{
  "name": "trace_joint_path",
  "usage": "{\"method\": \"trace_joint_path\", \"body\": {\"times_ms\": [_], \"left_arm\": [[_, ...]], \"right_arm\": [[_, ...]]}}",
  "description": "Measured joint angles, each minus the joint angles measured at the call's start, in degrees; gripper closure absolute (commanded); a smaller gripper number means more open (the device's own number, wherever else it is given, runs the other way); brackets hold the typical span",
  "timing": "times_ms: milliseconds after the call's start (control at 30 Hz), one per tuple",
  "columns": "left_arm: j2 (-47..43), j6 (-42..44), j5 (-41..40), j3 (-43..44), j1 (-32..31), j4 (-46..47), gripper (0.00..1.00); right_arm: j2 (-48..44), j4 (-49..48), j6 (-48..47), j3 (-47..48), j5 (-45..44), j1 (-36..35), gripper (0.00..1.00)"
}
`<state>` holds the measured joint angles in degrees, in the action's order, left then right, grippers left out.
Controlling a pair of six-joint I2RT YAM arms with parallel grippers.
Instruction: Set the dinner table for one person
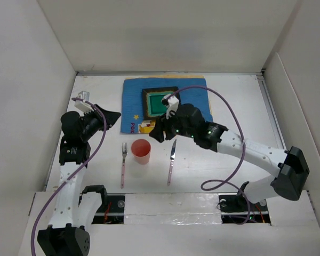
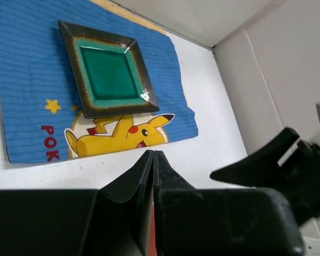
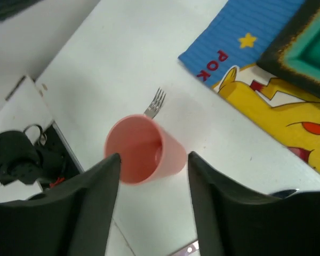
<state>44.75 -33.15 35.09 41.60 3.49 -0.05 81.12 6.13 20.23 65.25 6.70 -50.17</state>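
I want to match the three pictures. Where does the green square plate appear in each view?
Top external: green square plate, upper centre, partly hidden by the right arm.
Left wrist: upper left, fully visible.
Right wrist: top right corner, cut by the edge.
Shared landmark: the yellow cartoon figure on the blue mat, beside the plate.

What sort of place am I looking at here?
Probably a lab test cell, not a home: plain white walls box in a matte white table, with two white-and-black robot arms bolted at its edge.
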Motion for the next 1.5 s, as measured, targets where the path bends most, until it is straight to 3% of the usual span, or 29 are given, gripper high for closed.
{"method": "trace_joint_path", "body": {"times_ms": [167,367,400,467,500,733,933,1100,1233,1500], "left_arm": [[-0.04,0.37,-1.16,0.0,0.0,-0.76,1.0],[-0.74,0.74,-1.7,0.0,0.0,-1.11,0.9],[-0.87,0.79,-1.73,0.0,0.0,-1.11,0.89],[-1.09,0.83,-1.79,0.0,0.0,-1.11,0.89],[-1.14,0.83,-1.79,0.0,0.0,-1.11,0.88],[-1.16,0.79,-1.7,0.0,0.0,-1.09,0.87],[-1.16,0.76,-1.11,0.0,0.0,-1.07,0.85],[-1.11,0.72,-0.17,0.0,0.0,-1.03,0.83],[-0.76,0.7,0.7,0.0,0.0,-0.98,0.83],[0.42,0.48,2.05,0.0,0.0,-0.48,0.83]], "right_arm": [[3.58,6.1,-1.99,4.55,-10.14,-6.91,0.37],[15.47,11.58,-2.99,12.7,-16.41,-9.77,0.46],[17.31,12.33,-3.08,13.6,-16.98,-10.03,0.55],[20.06,13.33,-3.65,14.51,-17.77,-10.32,0.92],[21.09,13.92,-3.54,14.86,-18.34,-10.38,1.0],[19.3,14.91,-3.15,17.29,-21.64,-7.41,1.0],[19.87,17.2,-5.03,31.87,-20.31,12.0,1.0],[31.43,20.33,-5.95,53.72,-19.41,29.11,1.0],[43.56,25.75,-6.12,68.0,-18.03,35.45,1.0],[56.08,33.66,-5.92,72.46,-13.68,38.21,1.0]]}}
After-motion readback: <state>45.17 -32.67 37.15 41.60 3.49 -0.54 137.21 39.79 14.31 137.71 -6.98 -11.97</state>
